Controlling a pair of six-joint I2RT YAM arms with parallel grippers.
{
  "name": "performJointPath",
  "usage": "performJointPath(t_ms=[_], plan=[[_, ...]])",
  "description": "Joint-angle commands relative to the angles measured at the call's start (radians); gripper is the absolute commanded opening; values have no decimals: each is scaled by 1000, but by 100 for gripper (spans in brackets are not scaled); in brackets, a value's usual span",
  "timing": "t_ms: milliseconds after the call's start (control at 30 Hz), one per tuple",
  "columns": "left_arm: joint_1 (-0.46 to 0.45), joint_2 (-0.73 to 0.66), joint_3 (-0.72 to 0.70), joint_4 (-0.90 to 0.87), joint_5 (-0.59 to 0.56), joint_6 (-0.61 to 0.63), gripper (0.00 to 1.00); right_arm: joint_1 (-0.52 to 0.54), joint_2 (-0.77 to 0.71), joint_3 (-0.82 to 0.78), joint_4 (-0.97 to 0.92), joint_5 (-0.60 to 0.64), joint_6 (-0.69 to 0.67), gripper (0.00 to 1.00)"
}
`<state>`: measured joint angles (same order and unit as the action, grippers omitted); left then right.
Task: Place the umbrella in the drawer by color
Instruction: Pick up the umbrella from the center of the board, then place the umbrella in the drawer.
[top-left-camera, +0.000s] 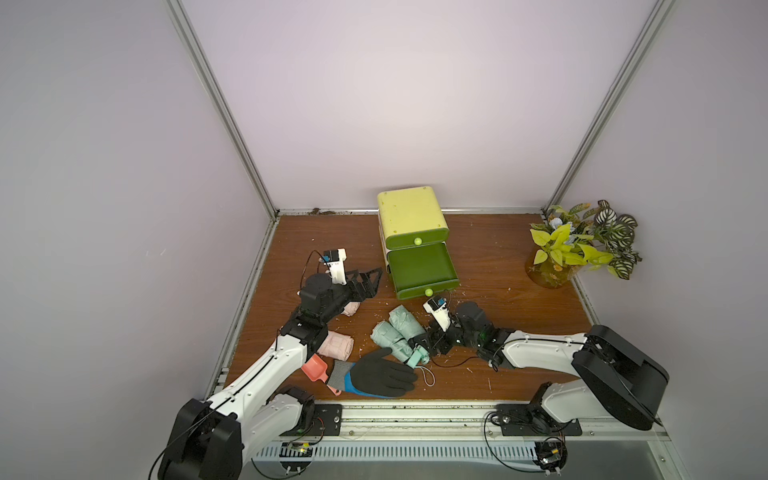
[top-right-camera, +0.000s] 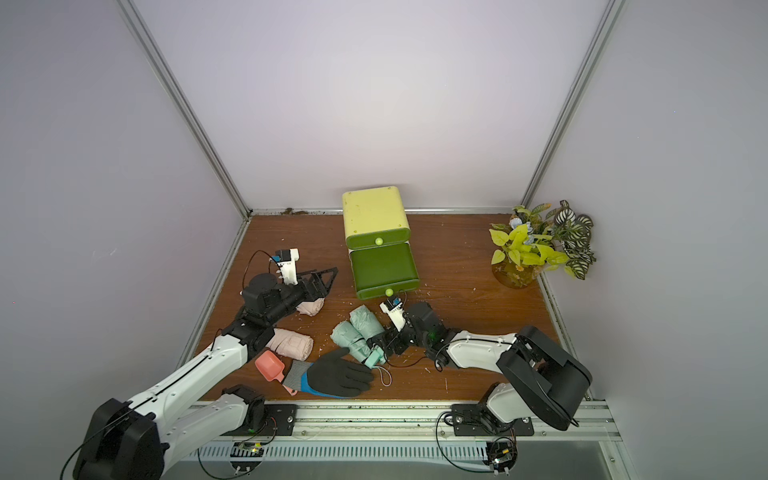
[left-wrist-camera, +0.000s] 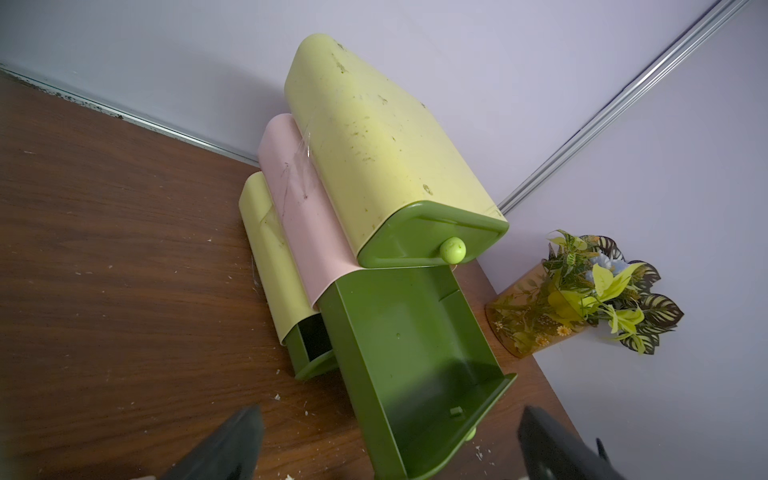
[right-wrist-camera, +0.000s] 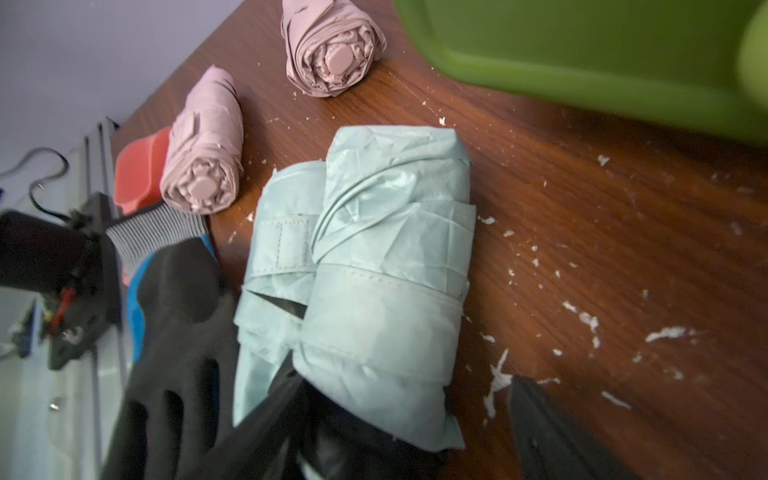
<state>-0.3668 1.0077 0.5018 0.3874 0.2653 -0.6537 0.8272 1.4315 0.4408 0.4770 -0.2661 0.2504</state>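
Two mint-green folded umbrellas (top-left-camera: 405, 326) (top-left-camera: 386, 338) lie side by side on the wooden table, in front of the drawer unit. My right gripper (top-left-camera: 422, 345) (right-wrist-camera: 403, 399) is open around the handle end of the nearer one (right-wrist-camera: 386, 291); one finger stands clear of the fabric. Two pink umbrellas (top-left-camera: 338, 345) (top-left-camera: 352, 308) lie to the left, partly under my left arm. The middle green drawer (top-left-camera: 419, 266) (left-wrist-camera: 415, 353), in a pink shell, is pulled out and holds nothing. My left gripper (top-left-camera: 372, 276) (left-wrist-camera: 388, 440) hovers open just left of it.
The top drawer (top-left-camera: 415, 241) is shut and the bottom one (left-wrist-camera: 311, 353) slightly open. A black and blue glove (top-left-camera: 382, 374) and a coral scoop (top-left-camera: 313, 368) lie near the front edge. A potted plant (top-left-camera: 582, 245) stands at the back right corner. White scraps litter the table.
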Motion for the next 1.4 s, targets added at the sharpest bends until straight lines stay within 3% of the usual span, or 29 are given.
performJointPath(t_ms=[0, 167, 400, 600, 867, 1033, 1200, 1367], plan=[[-17, -11, -2, -2, -12, 0, 100, 40, 32, 16, -42, -21, -18, 99], [-24, -15, -5, -2, -24, 6, 100, 64, 37, 14, -64, -4, -10, 95], [-25, -21, -15, -2, -27, 12, 99, 66, -28, 13, -81, 59, 5, 75], [-38, -45, -25, -2, -19, 14, 100, 66, -213, -18, -102, 158, 2, 57], [-163, -111, 19, -41, -49, 63, 99, 66, -536, -54, -156, 210, -59, 52], [-224, -156, 47, -9, -45, 62, 99, 66, -705, -65, -79, 272, -65, 51], [-304, -134, 33, 230, 73, 35, 100, 66, -741, -75, 109, 371, -58, 50], [-396, -30, 89, 340, 147, 25, 100, 66, -667, -40, 211, 349, -50, 50]])
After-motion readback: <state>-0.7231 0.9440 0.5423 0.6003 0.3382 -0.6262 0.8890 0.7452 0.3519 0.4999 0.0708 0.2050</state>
